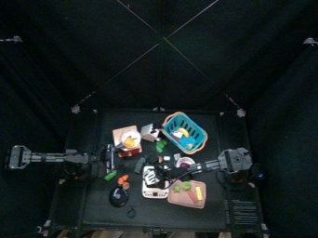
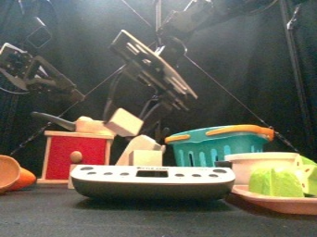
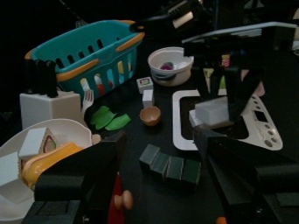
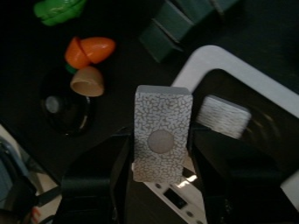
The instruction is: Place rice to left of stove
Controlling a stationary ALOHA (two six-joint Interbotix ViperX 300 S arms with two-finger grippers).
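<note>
The rice [image 4: 162, 114] is a white speckled block, held up off the table with my right gripper [image 4: 162, 140] shut on it. It hangs tilted [image 2: 124, 120] over a flat white device with a black glossy top [image 4: 222, 59] near the table's middle [image 1: 155, 186]. A white knife block with black-handled knives stands beside the blue basket [image 3: 87, 48] and shows in the front view [image 2: 139, 148] behind the flat device. My left gripper [image 3: 152, 166] is open with nothing in it, on the left side of the table [image 1: 110, 165].
A red and white box [image 2: 74, 155] stands at the back left. The tan board with green pieces [image 1: 189, 193] lies front right. A small white bowl [image 3: 173, 63], green toy pieces [image 3: 111, 118], an orange piece [image 4: 87, 51] and a plate of toy food [image 3: 30, 157] crowd the middle.
</note>
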